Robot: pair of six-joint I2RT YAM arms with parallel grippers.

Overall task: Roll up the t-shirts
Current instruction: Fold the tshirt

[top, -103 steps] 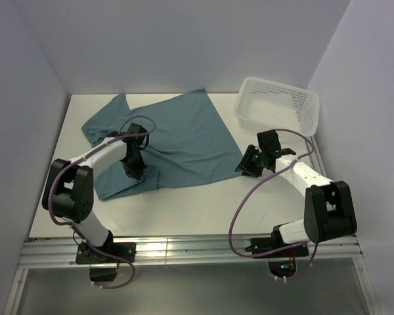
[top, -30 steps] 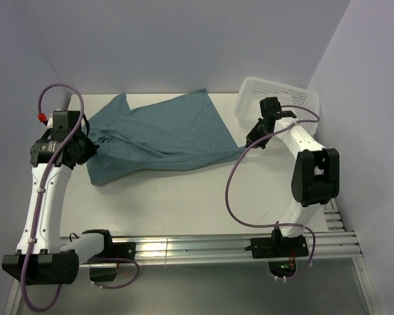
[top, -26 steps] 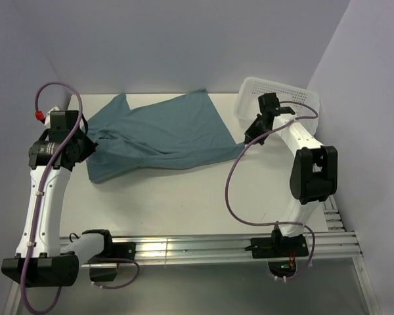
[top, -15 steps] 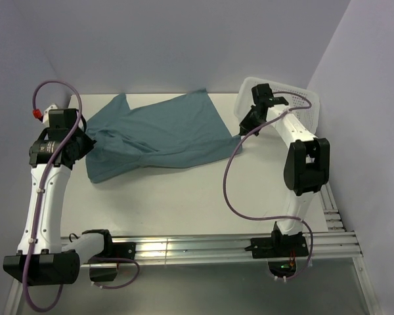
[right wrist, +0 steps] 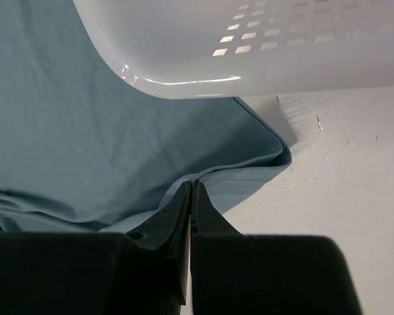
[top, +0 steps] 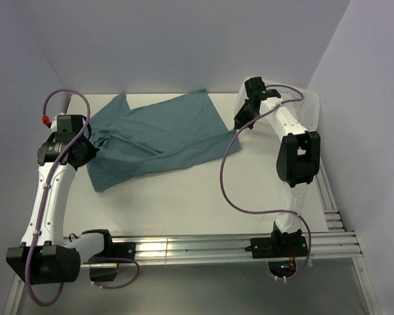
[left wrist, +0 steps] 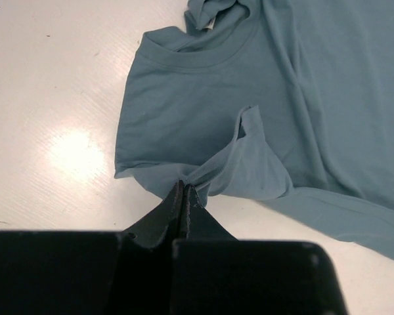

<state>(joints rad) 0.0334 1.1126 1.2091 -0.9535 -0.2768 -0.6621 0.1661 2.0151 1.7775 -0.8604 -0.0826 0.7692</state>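
Observation:
The teal t-shirt (top: 161, 134) lies spread across the far half of the table, wrinkled. My left gripper (top: 87, 152) is shut on its left edge; in the left wrist view the tips (left wrist: 183, 188) pinch a fold of the t-shirt (left wrist: 203, 118) below the collar. My right gripper (top: 238, 125) is shut on the shirt's right corner beside the basket; in the right wrist view the tips (right wrist: 192, 186) pinch the folded hem of the t-shirt (right wrist: 65, 111).
A white mesh basket (top: 295, 108) stands at the far right, partly behind my right arm; its rim (right wrist: 203, 46) is just beside the right gripper. Walls close in the table at back, left and right. Bare table (top: 184, 197) lies in front of the shirt.
Both grippers took hold of the shirt and lifted outward. Since half a second ago the right gripper moved further back left with the corner; the left gripper shifted slightly right and down.

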